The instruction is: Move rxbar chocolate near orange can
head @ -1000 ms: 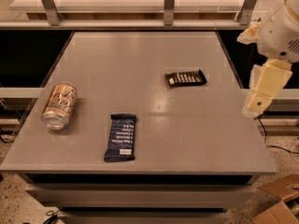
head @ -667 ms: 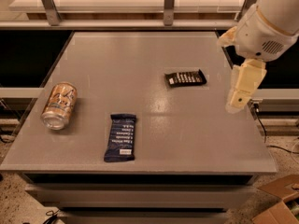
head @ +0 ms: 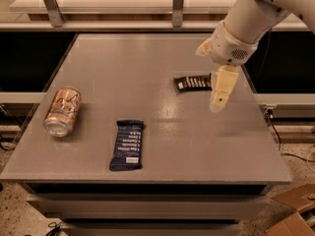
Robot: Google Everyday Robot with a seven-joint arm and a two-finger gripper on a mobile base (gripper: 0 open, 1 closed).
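Note:
The rxbar chocolate (head: 192, 83) is a flat black bar with white text, lying on the grey table (head: 157, 53) right of centre. Its right end is hidden behind my gripper (head: 220, 94). The gripper hangs from the white arm entering at the upper right, pointing down just right of the bar and above the table. The orange can (head: 62, 110) lies on its side at the table's left, silver top toward the front edge, far from the bar.
A larger navy-blue wrapped bar (head: 127, 144) lies near the front centre, between the can and the black bar. Metal posts (head: 177, 5) stand behind the table. Cardboard (head: 295, 215) sits on the floor at the lower right.
The arm has swung left and inward from the table's right edge. The gripper now hangs over the right end of the black bar. The bars and can have not moved.

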